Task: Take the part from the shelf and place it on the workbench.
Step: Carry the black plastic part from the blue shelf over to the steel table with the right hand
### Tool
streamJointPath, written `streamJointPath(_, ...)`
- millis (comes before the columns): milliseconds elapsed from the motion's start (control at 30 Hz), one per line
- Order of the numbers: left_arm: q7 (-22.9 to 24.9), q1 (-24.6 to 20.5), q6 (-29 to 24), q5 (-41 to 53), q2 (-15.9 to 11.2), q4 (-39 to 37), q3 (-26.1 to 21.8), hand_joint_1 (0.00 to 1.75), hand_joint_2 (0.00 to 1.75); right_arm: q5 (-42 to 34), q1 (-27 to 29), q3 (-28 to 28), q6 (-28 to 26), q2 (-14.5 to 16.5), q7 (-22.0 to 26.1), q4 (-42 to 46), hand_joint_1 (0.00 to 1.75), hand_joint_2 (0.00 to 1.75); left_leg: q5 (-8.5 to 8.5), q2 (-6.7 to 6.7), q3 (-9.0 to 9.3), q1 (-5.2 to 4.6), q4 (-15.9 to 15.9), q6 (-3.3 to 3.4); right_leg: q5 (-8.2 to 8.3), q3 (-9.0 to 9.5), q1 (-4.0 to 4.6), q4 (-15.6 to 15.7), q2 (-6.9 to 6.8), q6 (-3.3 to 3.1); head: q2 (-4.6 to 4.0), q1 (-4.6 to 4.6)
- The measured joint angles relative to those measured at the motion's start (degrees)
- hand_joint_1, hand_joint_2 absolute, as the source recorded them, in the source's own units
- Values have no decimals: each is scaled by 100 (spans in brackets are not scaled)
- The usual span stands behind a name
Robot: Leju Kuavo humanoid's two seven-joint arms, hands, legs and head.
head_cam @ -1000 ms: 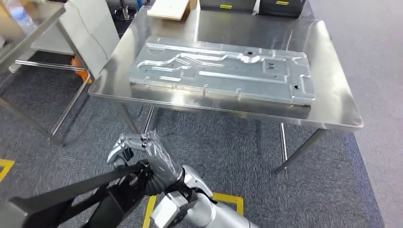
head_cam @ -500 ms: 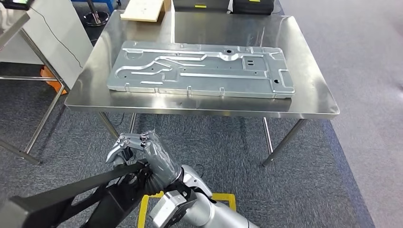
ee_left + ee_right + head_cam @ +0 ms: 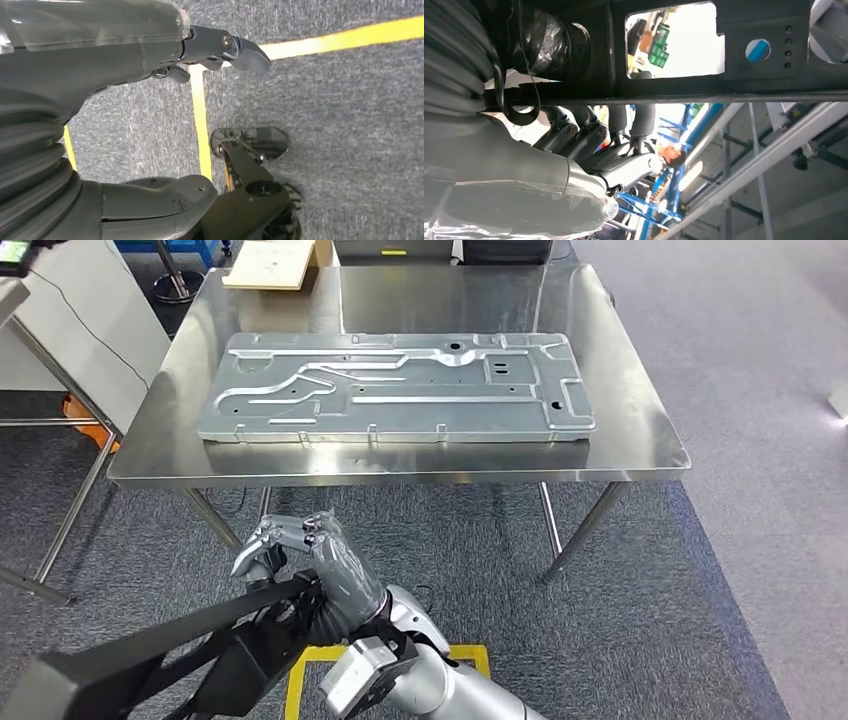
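A steel table [image 3: 640, 430] fills the upper frame, a grey panel [image 3: 395, 387] on it. At lower left, the right robot hand [image 3: 305, 560] holds the black part [image 3: 170, 655]. The left robot hand [image 3: 150, 55] is spread, holding nothing.

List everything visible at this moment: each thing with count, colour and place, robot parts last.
Workbench: one, shiny steel, ahead of the robot.
Stamped metal panel: one, silver-grey, lying flat on the workbench.
Wooden board: one, pale, at the workbench's far left corner.
Dark cases: two, at the far edge.
Black part: one, long flat frame with cut-outs, held low in front of the robot.
Floor tape: yellow lines on grey carpet.
Right hand: grey, fingers wrapped over the black part.
Left hand: grey, hanging above the carpet, holding nothing.
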State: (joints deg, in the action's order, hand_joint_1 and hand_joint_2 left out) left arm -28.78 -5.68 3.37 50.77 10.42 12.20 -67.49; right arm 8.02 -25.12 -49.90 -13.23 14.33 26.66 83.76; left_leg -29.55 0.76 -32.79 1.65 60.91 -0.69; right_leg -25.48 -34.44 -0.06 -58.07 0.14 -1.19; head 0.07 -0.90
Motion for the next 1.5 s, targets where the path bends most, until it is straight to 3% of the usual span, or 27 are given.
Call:
streamJointPath(100,-3,1,1,-3,-5,0,0,0,175,1,-6,2,-1,16,2,0,175,175,-463,-32,-463,-3,961,-23,1,50,-2,47,-5,-57,0,7)
streamJointPath(133,-3,7,1,-3,-5,0,0,0,175,2,1,2,-1,15,1,-2,175,175,-539,-33,-621,-2,1244,-35,-8,50,5,40,4,-63,0,6)
streamJointPath(167,-3,14,2,-4,-6,0,0,0,175,2,8,2,-1,15,1,-3,175,175,-511,-33,-706,-1,1359,-44,-20,51,10,26,17,-66,0,6)
streamJointPath(200,-3,20,2,-5,-7,0,0,0,175,2,11,2,-2,15,1,-4,175,175,-370,-32,-683,-1,1254,-49,-36,54,9,3,34,-59,0,7)
streamJointPath(267,-8,20,2,-11,-17,0,-1,0,175,2,10,3,-5,16,1,-5,175,175,39,-36,-395,1,574,-41,-93,57,1,-70,64,-25,0,6)
streamJointPath(333,-18,11,3,-21,-26,0,-2,0,175,4,9,8,-8,16,3,-4,175,175,227,-51,-159,-17,37,-5,-148,28,18,-163,80,31,0,5)
streamJointPath(433,-36,5,7,-36,-27,0,-3,0,175,9,8,17,-13,16,8,-2,175,175,237,-65,-133,-27,-64,81,-157,-2,38,-187,86,102,0,5)
streamJointPath(500,-47,7,14,-44,-27,0,-5,0,175,18,6,26,-26,16,12,0,175,175,267,-55,-122,-6,-102,149,-266,-56,29,-322,69,158,0,4)
streamJointPath(600,-65,-5,32,-56,-28,0,-7,0,175,43,19,45,-71,9,25,1,175,175,284,-37,-121,2,-126,212,-754,-497,-11,-1256,38,248,0,3)
streamJointPath(667,-68,-4,42,-62,-29,0,-7,0,175,49,43,63,-101,-5,28,-1,175,175,282,-27,-122,-3,-125,214,-895,-775,-31,-1783,26,272,0,3)
streamJointPath(700,-68,-3,45,-66,-29,0,-8,0,175,50,50,69,-110,-12,30,0,175,175,280,-25,-119,-3,-124,212,-814,-783,-34,-1766,19,269,0,2)
streamJointPath(733,-68,-4,49,-69,-29,0,-8,0,175,52,53,74,-115,-16,31,1,175,175,278,-26,-115,-3,-124,209,-641,-683,-34,-1534,15,257,0,2)
streamJointPath(767,-69,-5,54,-70,-29,0,-9,0,175,55,52,75,-118,-19,33,1,175,175,274,-29,-105,-4,-125,203,-412,-492,-30,-1130,11,231,0,2)
streamJointPath(833,-81,-7,76,-72,-22,0,-9,0,175,68,50,77,-126,-19,41,2,175,175,268,-32,-94,-9,-134,174,-139,-137,2,-395,-2,162,0,2)
streamJointPath(867,-92,-8,97,-78,-20,0,-9,0,175,77,50,78,-131,-19,46,2,175,175,268,-31,-92,-10,-143,146,-91,-45,24,-193,-5,132,0,2)
streamJointPath(933,-112,-12,153,-89,-17,0,-9,0,175,107,55,79,-141,-19,60,1,175,175,278,-26,-83,-10,-175,72,-91,-31,58,-118,8,89,0,2)
streamJointPath(1000,-119,-17,187,-93,-20,0,-9,0,175,163,61,79,-144,-16,74,-2,175,175,238,-25,-78,-7,-157,7,-58,9,24,-46,17,30,0,3)
streamJointPath(1067,-119,-20,194,-93,-24,0,-9,0,175,234,62,78,-147,-14,80,-9,175,175,4,-32,-222,-7,194,-30,-27,61,-6,31,6,-34,0,7)
streamJointPath(1133,-118,-12,194,-93,-26,0,-10,0,175,276,76,76,-153,-14,81,-32,175,175,-358,-37,-569,-7,942,-58,-33,68,15,34,-2,-67,0,8)
streamJointPath(1167,-117,-3,195,-93,-26,0,-11,0,175,283,89,76,-157,-14,81,-46,175,175,-457,-38,-723,-6,1254,-70,-40,67,27,25,-1,-77,0,8)
streamJointPath(1200,-117,6,195,-94,-26,0,-11,0,175,286,102,76,-161,-14,81,-61,175,175,-449,-38,-796,-6,1388,-77,-48,66,36,11,3,-84,0,7)
streamJointPath(1233,-116,12,194,-95,-29,0,-11,0,175,289,111,77,-165,-14,81,-72,175,175,-323,-38,-753,-6,1285,-76,-60,67,41,-9,12,-85,0,7)
streamJointPath(1333,-116,7,193,-96,-45,0,-11,0,175,316,113,76,-171,-14,80,-85,175,175,180,-44,-256,-16,235,-29,-129,54,52,-116,36,-45,0,7)
streamJointPath(1400,-110,0,192,-95,-50,0,-12,0,175,382,114,73,-188,-14,72,-99,175,175,242,-57,-110,-40,-86,23,-152,30,69,-164,42,5,0,5)
streamJointPath(1500,-101,8,193,-90,-48,0,-13,0,175,483,116,61,-224,-14,53,-137,175,175,274,-61,-104,-26,-128,109,-173,19,81,-181,40,81,0,4)
